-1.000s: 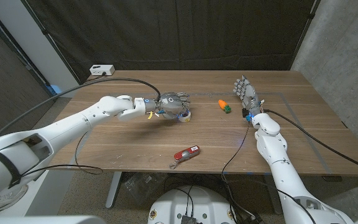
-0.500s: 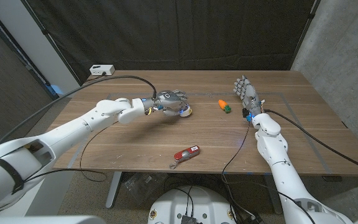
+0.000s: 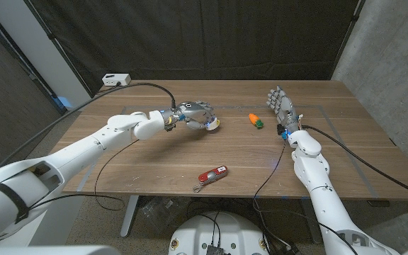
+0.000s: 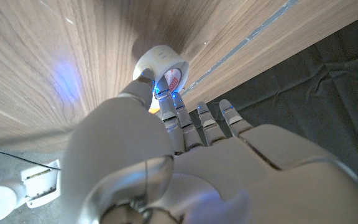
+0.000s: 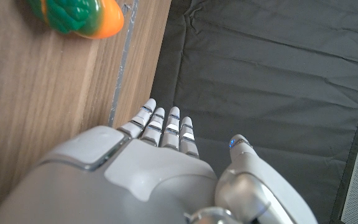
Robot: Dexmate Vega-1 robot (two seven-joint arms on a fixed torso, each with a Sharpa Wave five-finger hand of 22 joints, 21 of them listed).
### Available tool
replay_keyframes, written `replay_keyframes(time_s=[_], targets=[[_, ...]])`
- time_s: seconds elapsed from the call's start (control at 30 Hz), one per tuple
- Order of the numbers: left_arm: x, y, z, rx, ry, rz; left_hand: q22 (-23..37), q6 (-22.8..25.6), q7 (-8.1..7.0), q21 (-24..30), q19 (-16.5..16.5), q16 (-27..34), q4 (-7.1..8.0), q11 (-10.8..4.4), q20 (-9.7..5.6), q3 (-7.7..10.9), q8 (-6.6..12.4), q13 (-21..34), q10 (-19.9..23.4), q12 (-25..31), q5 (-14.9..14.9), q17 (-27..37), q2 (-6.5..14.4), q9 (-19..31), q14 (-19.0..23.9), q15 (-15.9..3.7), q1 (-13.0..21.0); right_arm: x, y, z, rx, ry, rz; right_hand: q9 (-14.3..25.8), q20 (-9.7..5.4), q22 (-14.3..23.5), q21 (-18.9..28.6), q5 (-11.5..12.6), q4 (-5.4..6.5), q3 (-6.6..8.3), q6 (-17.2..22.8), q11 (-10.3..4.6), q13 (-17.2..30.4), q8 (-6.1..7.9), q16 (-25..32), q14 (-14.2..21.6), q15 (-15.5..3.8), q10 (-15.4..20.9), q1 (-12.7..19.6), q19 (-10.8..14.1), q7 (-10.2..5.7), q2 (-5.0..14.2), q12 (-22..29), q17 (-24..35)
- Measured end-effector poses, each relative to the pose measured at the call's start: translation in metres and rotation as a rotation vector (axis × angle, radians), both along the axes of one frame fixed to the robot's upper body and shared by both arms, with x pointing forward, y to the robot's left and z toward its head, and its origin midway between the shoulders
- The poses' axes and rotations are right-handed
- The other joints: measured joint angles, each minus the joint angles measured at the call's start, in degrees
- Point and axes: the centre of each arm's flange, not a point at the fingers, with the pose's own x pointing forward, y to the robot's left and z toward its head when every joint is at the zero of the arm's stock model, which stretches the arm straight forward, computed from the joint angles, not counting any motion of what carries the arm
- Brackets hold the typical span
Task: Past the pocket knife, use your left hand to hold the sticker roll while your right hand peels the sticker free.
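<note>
We see the left hand [image 3: 193,113] holding the roll [image 3: 212,125], apparently just off the table; the right hand [image 3: 280,105] stands open at the knife's [image 3: 212,175] one o'clock.

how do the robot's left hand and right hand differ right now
The left hand grips the sticker roll; the right hand holds nothing. The left hand's fingers curl around the roll; the right hand's fingers are straight and apart. Both are over the far half of the table.
</note>
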Motion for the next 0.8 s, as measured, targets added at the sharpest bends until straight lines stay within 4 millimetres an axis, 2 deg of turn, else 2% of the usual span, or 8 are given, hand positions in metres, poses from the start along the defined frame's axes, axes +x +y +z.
replay_keyframes(time_s=[0.13,0.2,0.43,0.53,0.57,0.67,0.73,0.8], targets=[[-0.001,0.002,0.001,-0.057,0.020,-0.016,0.0,-0.1,0.15,0.3,-0.2,0.0,-0.30,0.28,0.22,0.32,1.22,0.0,-0.9,0.0,0.0,0.3,0.0,0.3,-0.4,-0.21,0.0,-0.003,0.000,0.000,-0.008,-0.002,-0.007,0.0,0.08,-0.1,-0.4,0.0,-0.74,0.74,0.0,-0.14,0.0,0.00,0.0,0.6,0.30,0.1,0.8,0.1,0.00,-0.42,0.0,0.0],[-0.001,0.003,0.002,-0.094,0.026,-0.027,0.0,0.1,-0.12,0.3,-0.4,0.0,0.71,0.21,0.35,1.82,1.22,0.1,-1.2,0.0,0.0,0.5,0.0,0.3,-0.6,0.01,0.0,-0.004,0.000,0.000,-0.018,-0.003,-0.017,0.0,0.63,-0.1,-0.5,0.0,-1.53,1.51,0.1,-0.41,0.1,0.00,0.0,1.5,0.64,0.7,2.5,0.6,0.12,-0.34,0.0,0.0],[-0.004,0.005,0.010,-0.245,0.022,-0.080,0.0,-0.9,-2.09,0.7,-0.6,0.0,0.88,0.70,0.66,1.99,1.99,0.3,-2.1,0.0,0.0,0.9,-0.5,0.6,-0.7,0.10,0.5,-0.012,0.003,0.004,-0.070,-0.017,-0.062,0.3,1.64,0.0,-0.9,0.0,-5.61,3.06,1.8,-0.48,0.2,0.43,0.6,5.9,1.40,4.3,7.1,1.6,0.22,-1.03,0.9,0.0],[-0.004,0.006,0.012,-0.300,0.015,-0.099,0.0,-1.3,-2.45,1.1,-0.2,0.0,1.82,0.71,1.05,2.60,2.00,0.5,-2.1,0.3,0.3,1.1,-0.9,0.6,-0.7,0.06,0.5,-0.015,0.004,0.005,-0.093,-0.022,-0.084,0.3,1.88,0.1,-0.9,0.0,-6.29,3.41,2.3,-0.54,0.2,0.44,0.7,7.0,1.23,4.7,7.9,1.9,0.21,-0.91,1.1,0.0],[-0.004,0.006,0.012,-0.320,0.013,-0.105,0.1,-1.3,-2.45,1.2,-0.2,0.0,1.83,0.70,1.03,2.59,3.73,0.5,-2.1,0.4,0.5,1.1,-1.4,0.7,-0.5,-0.14,0.0,-0.016,0.005,0.005,-0.101,-0.024,-0.093,0.3,2.06,0.1,-0.9,0.0,-6.46,3.43,2.4,-0.49,0.2,0.44,0.7,7.4,1.24,5.1,8.1,2.1,0.08,-1.09,1.1,0.0],[-0.004,0.007,0.013,-0.376,0.009,-0.123,0.3,-1.5,-2.67,1.6,0.1,0.0,1.98,0.48,0.73,2.44,4.10,0.5,-1.4,0.8,0.9,1.2,-1.8,0.7,0.2,-0.10,-0.4,-0.018,0.005,0.005,-0.123,-0.028,-0.118,0.3,2.06,0.1,-1.3,0.2,-6.98,3.62,2.8,-0.74,0.2,0.44,1.1,7.9,1.14,5.4,8.6,2.1,-0.09,-0.90,1.1,0.0],[-0.005,0.007,0.014,-0.413,0.002,-0.138,0.3,-1.5,-2.81,1.8,0.7,0.1,3.27,0.16,0.52,3.71,4.11,0.7,-1.1,1.0,0.9,1.3,-2.0,0.7,0.8,-0.10,-0.5,-0.020,0.006,0.006,-0.136,-0.033,-0.130,0.3,2.06,0.1,-1.3,0.2,-7.15,3.65,3.0,-0.42,0.1,0.44,1.1,8.0,0.99,5.7,8.9,2.1,0.11,-1.20,1.2,0.1],[-0.005,0.006,0.014,-0.457,-0.001,-0.153,0.3,-1.8,-3.13,2.1,1.0,0.4,3.49,-0.18,0.22,3.62,4.27,0.8,-0.5,1.5,1.5,1.4,-2.3,0.7,1.5,-0.19,-0.7,-0.022,0.006,0.006,-0.150,-0.038,-0.149,0.3,2.04,0.1,-1.3,0.2,-7.28,3.79,3.1,-0.66,0.2,0.44,1.1,8.6,1.03,6.0,9.2,2.1,-0.02,-0.90,1.4,0.1]])
